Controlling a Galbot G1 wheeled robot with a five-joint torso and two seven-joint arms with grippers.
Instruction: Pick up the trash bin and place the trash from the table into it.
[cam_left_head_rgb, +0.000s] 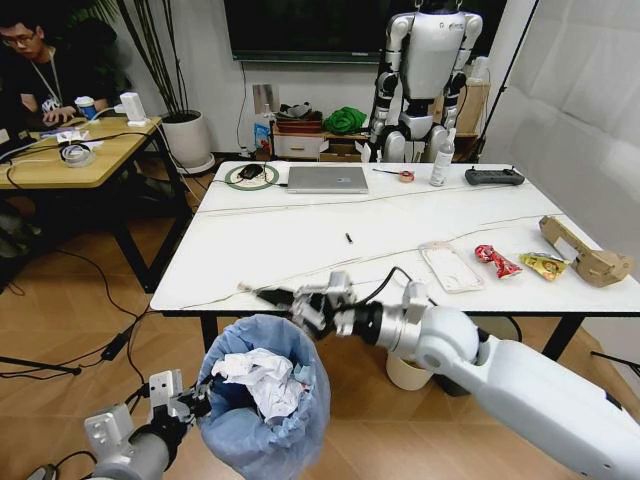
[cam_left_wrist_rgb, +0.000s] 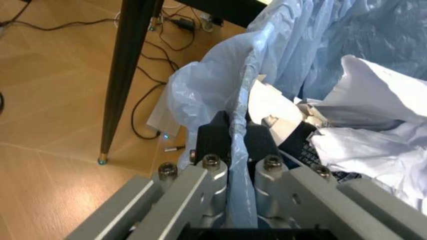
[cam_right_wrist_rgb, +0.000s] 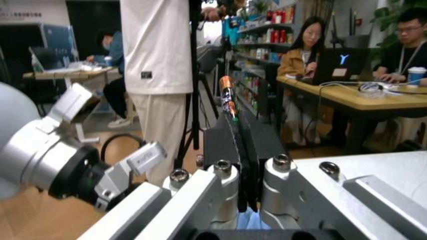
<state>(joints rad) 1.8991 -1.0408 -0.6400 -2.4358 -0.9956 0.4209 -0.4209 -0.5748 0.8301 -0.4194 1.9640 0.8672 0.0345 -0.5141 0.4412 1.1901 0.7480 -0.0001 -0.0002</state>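
Observation:
The trash bin, lined with a light-blue bag, hangs below the table's front edge with crumpled white tissues inside. My left gripper is shut on its rim; in the left wrist view the fingers pinch the bag's edge next to the tissues. My right gripper hovers just above the bin at the table edge, shut on a thin orange-and-black stick. On the table's right lie a clear package, a red wrapper, a yellow wrapper and a brown paper bag.
At the table's far side are a grey laptop, a black controller, a tape roll, a bottle and a green ring. A cream bucket stands under the table. A wooden desk stands to the left.

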